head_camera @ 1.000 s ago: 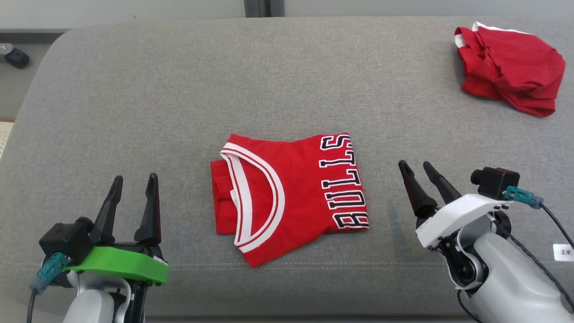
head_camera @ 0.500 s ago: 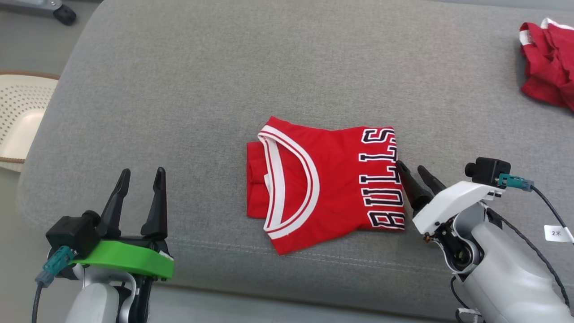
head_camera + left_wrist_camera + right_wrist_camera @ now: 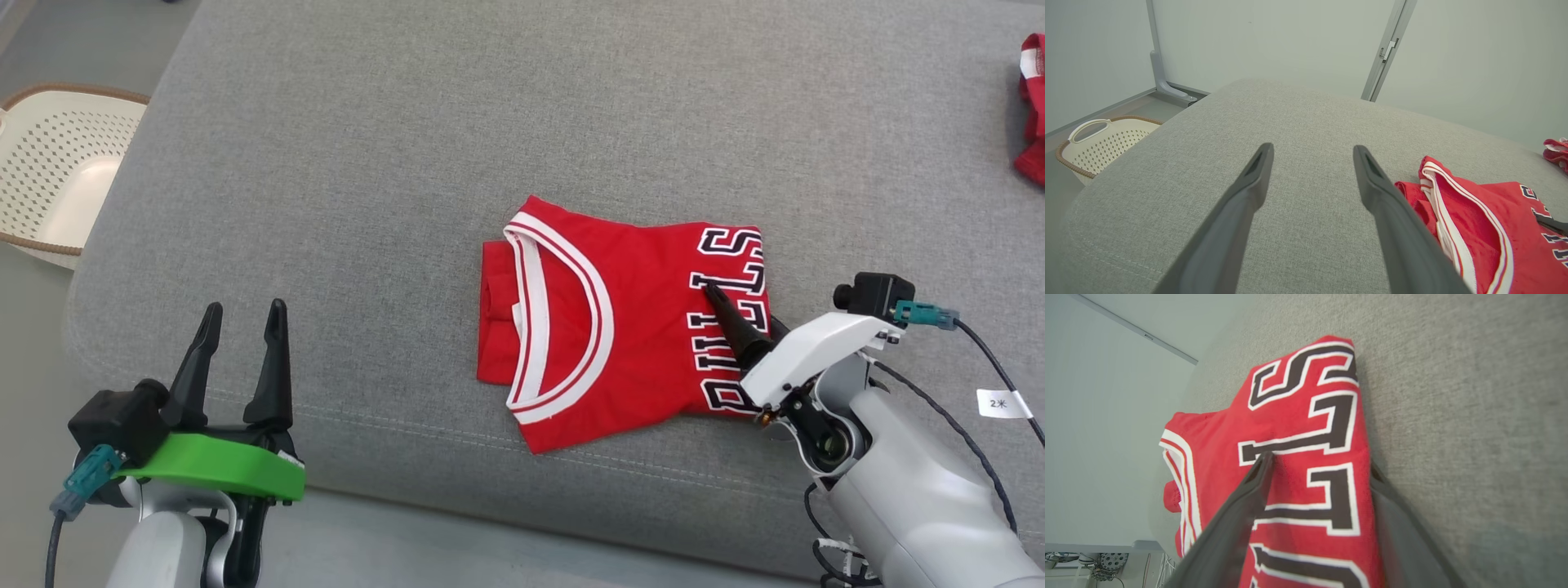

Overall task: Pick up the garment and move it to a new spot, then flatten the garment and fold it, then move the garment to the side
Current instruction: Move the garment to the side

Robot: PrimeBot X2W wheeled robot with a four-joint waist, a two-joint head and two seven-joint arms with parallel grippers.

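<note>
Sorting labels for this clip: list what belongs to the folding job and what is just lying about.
Job: folded red jersey; right gripper, open, astride the jersey's lettered edge; left gripper, open, clear of it; grey cushion beneath.
Lying about: white basket beside the cushion; crumpled red garment at the head view's right edge.

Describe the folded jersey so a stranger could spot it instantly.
On the grey sofa, look near the front edge, right of centre. The jersey lies there folded into a neat rectangle, red with a white-trimmed collar. Unlike the other red garment at the far right, it shows black BULLS lettering.
</note>
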